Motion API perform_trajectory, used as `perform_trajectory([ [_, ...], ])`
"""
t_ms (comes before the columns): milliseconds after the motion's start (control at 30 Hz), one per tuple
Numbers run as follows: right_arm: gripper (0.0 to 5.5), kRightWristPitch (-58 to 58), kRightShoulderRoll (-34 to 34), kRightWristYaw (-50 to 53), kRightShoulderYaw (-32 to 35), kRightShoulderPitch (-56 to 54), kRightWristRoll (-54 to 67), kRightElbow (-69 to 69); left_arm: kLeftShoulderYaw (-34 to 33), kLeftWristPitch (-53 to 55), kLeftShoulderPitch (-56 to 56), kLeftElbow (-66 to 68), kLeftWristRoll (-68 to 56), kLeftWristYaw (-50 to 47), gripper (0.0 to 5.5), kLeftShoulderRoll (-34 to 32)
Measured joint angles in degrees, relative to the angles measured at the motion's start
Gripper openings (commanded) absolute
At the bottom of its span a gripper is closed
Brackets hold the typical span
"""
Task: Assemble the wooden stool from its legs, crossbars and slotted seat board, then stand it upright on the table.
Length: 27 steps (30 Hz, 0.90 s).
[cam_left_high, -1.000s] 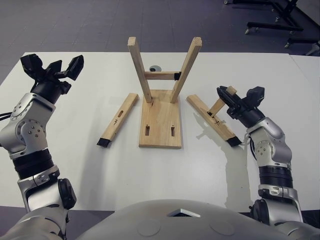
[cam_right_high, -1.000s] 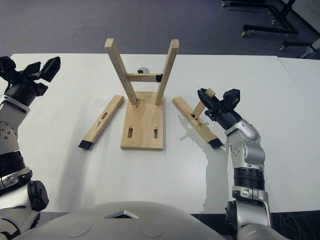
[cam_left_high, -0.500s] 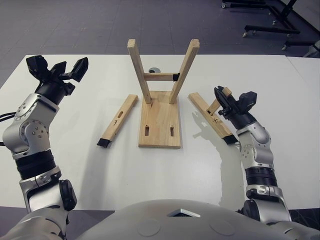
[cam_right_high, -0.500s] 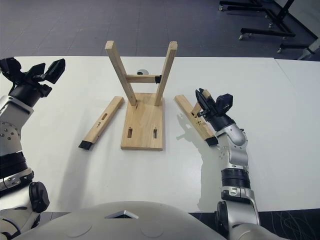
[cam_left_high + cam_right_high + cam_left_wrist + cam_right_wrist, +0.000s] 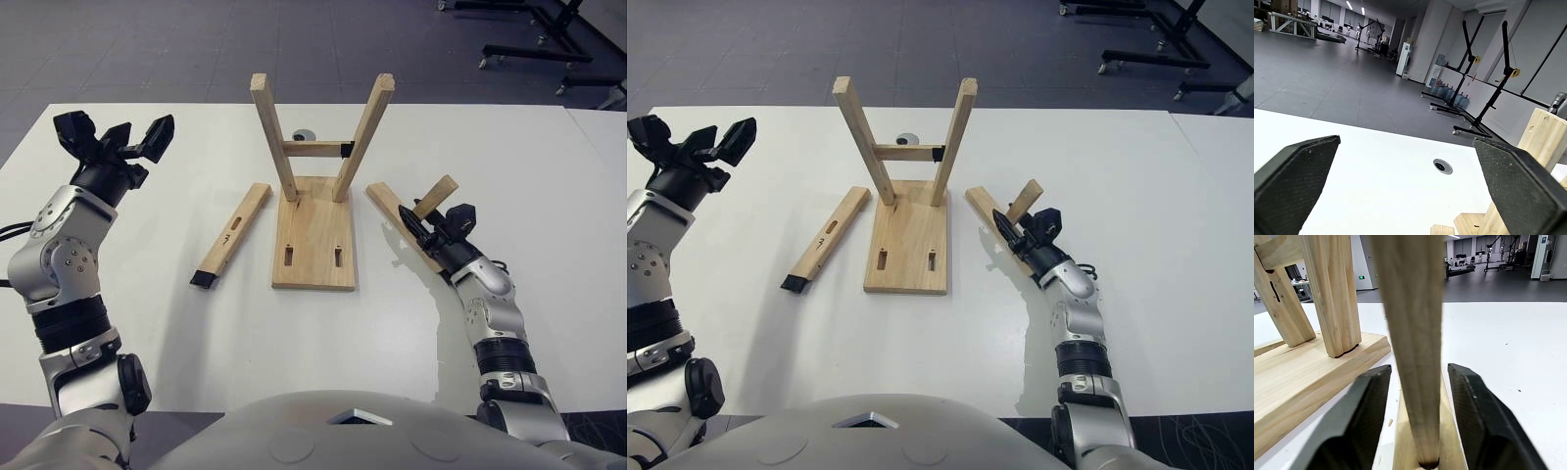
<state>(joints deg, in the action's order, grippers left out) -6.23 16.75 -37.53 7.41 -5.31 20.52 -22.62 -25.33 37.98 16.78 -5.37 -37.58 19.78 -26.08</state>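
The right gripper (image 5: 438, 223) has come down from above the table (image 5: 323, 333) onto the right-hand leg (image 5: 392, 208), while the left gripper (image 5: 116, 132) has barely shifted. The seat board (image 5: 313, 230) lies flat mid-table. Two upright legs (image 5: 274, 137) stand in its 12 o'clock end (splaying apart toward their tops), joined by a crossbar (image 5: 313, 149). A loose leg (image 5: 231, 235) lies at 9 o'clock of the board, apart from it. The right-hand leg lies at 3 o'clock, a second crossbar (image 5: 434, 197) standing tilted out of it. The right gripper's fingers (image 5: 1361, 426) are parted, one on either side of that crossbar's base with narrow gaps. At 10 o'clock the left gripper is raised, spread wide and empty.
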Motion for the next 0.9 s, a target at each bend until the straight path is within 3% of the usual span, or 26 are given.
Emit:
perform_trajectory([
  [333,4.26,6.6,0.7,-0.1,1.4,-0.7,1.8,3.3,0.0,-0.1,0.0,0.0,0.0,0.0,4.99,0.1],
  [600,4.26,14.8,4.3,-1.4,3.9,1.9,6.1,16.3,0.2,-0.1,-0.4,-0.2,0.0,-0.1,4.99,0.3],
  [733,4.26,25.5,10.9,-4.1,8.5,1.7,14.8,25.2,0.1,-0.1,-0.6,-0.7,0.0,-0.1,4.99,0.3],
  [900,4.26,38.4,17.7,1.2,13.8,-12.0,27.0,34.9,-0.1,-0.1,-0.7,-0.7,0.0,-0.1,4.99,0.3],
])
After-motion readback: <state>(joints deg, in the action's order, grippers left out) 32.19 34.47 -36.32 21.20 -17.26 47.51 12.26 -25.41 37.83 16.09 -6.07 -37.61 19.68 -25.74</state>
